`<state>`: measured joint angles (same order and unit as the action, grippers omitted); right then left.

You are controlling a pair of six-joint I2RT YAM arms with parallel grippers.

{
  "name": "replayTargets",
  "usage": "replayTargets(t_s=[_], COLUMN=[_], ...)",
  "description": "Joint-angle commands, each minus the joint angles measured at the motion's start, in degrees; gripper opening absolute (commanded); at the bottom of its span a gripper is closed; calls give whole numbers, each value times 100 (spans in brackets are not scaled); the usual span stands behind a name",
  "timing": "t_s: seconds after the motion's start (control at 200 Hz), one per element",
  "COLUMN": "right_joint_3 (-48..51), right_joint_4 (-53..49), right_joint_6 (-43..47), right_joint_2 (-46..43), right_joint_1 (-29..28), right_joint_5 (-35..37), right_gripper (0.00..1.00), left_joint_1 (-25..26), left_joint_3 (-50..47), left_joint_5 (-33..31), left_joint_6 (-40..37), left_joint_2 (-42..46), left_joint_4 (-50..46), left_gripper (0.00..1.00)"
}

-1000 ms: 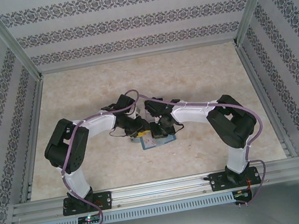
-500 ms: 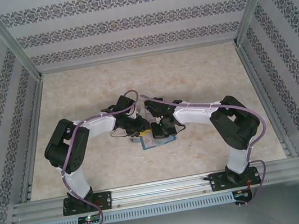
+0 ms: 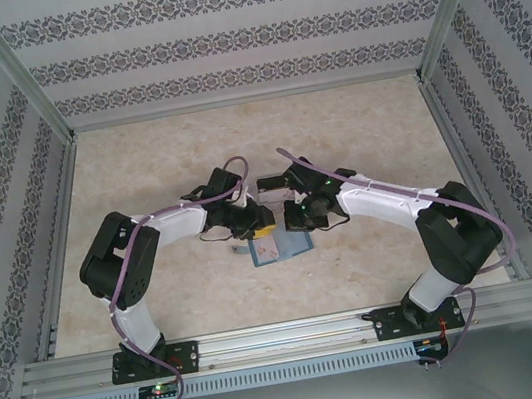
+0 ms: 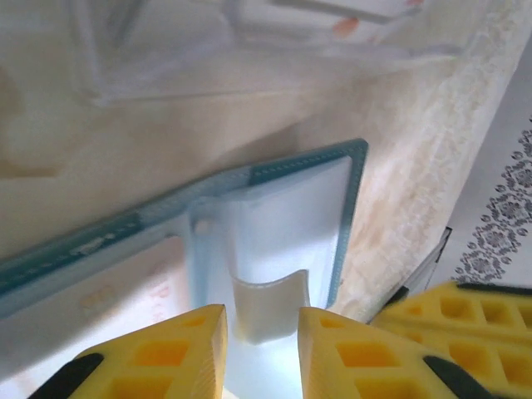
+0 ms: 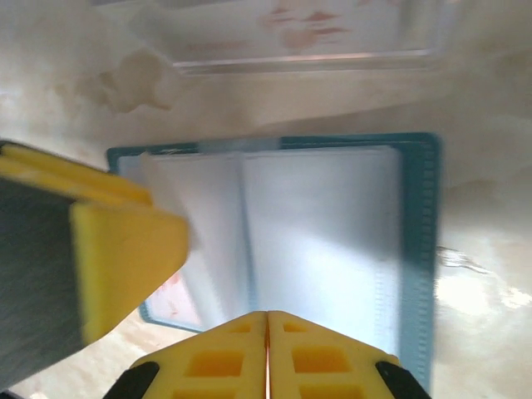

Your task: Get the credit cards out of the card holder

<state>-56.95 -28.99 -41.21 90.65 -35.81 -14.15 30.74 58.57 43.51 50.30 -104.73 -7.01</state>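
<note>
The beige marbled table (image 3: 140, 169) is carrying the opened teal card holder (image 5: 332, 241), a clear plastic box (image 5: 291, 37) lying just behind.

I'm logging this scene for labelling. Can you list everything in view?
card holder: one, teal with a pale grey-blue inside, lying open on the table between the grippers.
credit cards: two showing, pale with reddish print, one at the holder's panel near the left gripper, one in the clear box; whether there are more cannot be told.
clear plastic box: one, transparent, just beyond the holder.
table: one, beige marbled.
walls: three, pale with grey patterned stripes, around the table.
left gripper: one, yellow fingers, jaws apart over the holder.
right gripper: one, yellow fingers, shut, at the holder's edge.
</note>
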Motion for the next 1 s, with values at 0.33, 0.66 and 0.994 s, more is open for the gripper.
replayTargets(t_s=[0.33,0.66,0.994], right_joint_3=[359,439,427], right_joint_4=[-274,-234,191], right_joint_6=[135,140,26], right_joint_2=[-591,-685,-148], right_joint_1=[476,532,307], right_joint_5=[38,-182,-898], right_gripper=[9,9,6], left_joint_1=[338,359,341], left_joint_3=[211,382,479], left_joint_5=[572,519,264], left_joint_6=[619,750,612], left_joint_2=[-433,-835,-574], left_joint_4=[1195,1352,1103], left_gripper=[32,31,31])
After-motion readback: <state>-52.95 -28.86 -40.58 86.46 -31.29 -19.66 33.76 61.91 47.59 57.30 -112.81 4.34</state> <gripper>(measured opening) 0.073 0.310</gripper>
